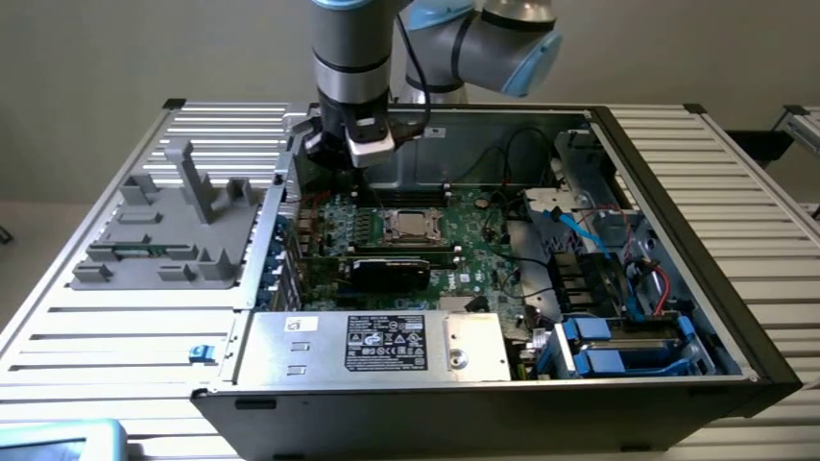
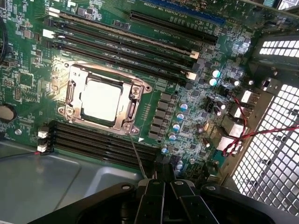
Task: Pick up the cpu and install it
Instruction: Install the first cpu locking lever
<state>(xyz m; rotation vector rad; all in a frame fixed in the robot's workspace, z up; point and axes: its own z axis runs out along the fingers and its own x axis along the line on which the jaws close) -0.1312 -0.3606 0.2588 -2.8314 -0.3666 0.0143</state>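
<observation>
Over the motherboard (image 2: 196, 93) | gripper (image 2: 161, 181) fingers pressed together, holding nothing, apart from cpu (image 2: 102, 100) | cpu flat in socket frame (image 2: 71, 92), silver top up, square, no long axis

Showing deep green w/ fine pale print across mobo (image 2: 28, 79); gleaming silver-white on cpu (image 2: 102, 100), edged by dull grey metal of socket frame (image 2: 70, 95). Running black along mem slots (image 2: 103, 142), pale blue dotting capacitor tops (image 2: 180, 116). Twisting red + black in wire pair (image 2: 261, 135). Repeating grey perforated grid on case wall (image 2: 275, 158). Reading matte black on gripper (image 2: 163, 182). Setting dark label (image 1: 384, 343) w/ white print against silver psu box (image 1: 477, 336); glowing blue on drive caddies (image 1: 602, 351); striping pale grey on ribbed table (image 1: 731, 192).
</observation>
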